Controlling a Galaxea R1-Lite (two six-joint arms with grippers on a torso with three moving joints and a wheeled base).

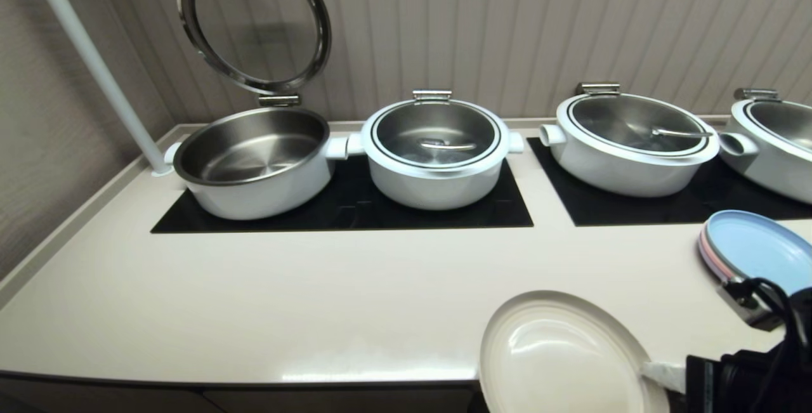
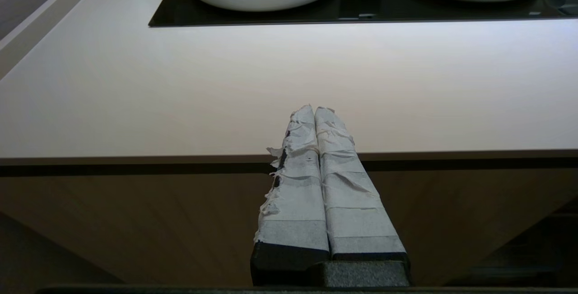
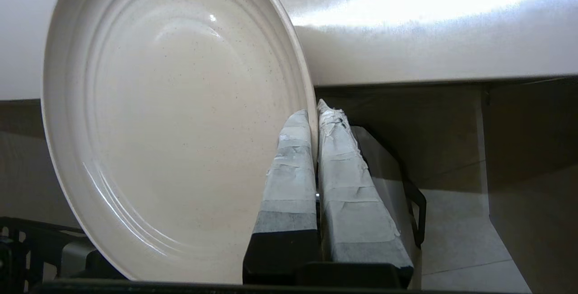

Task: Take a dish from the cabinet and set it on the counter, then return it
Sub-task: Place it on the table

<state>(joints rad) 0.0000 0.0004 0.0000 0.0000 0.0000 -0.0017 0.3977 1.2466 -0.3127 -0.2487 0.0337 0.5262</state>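
The dish [image 1: 558, 356], a plain cream-white plate, hangs tilted at the counter's [image 1: 285, 299] front edge, partly over it and partly beyond. My right gripper [image 1: 663, 375] comes in from the lower right and is shut on the dish's rim. In the right wrist view the taped fingers [image 3: 314, 111] pinch that rim, with the dish [image 3: 171, 118] filling the space beside them. My left gripper [image 2: 314, 109] is parked before the counter's [image 2: 180, 86] edge, shut on nothing. Of the cabinet, the front panel shows below a dark gap [image 3: 406, 113] under the counter.
White pots stand on black glass panels [image 1: 342, 210] at the back: one open [image 1: 254, 159] with its glass lid [image 1: 254, 19] raised, three lidded [image 1: 434, 153] [image 1: 628, 140] [image 1: 774, 140]. Stacked blue and pink plates [image 1: 755, 248] lie at the right. A white pole [image 1: 95, 64] rises at the back left.
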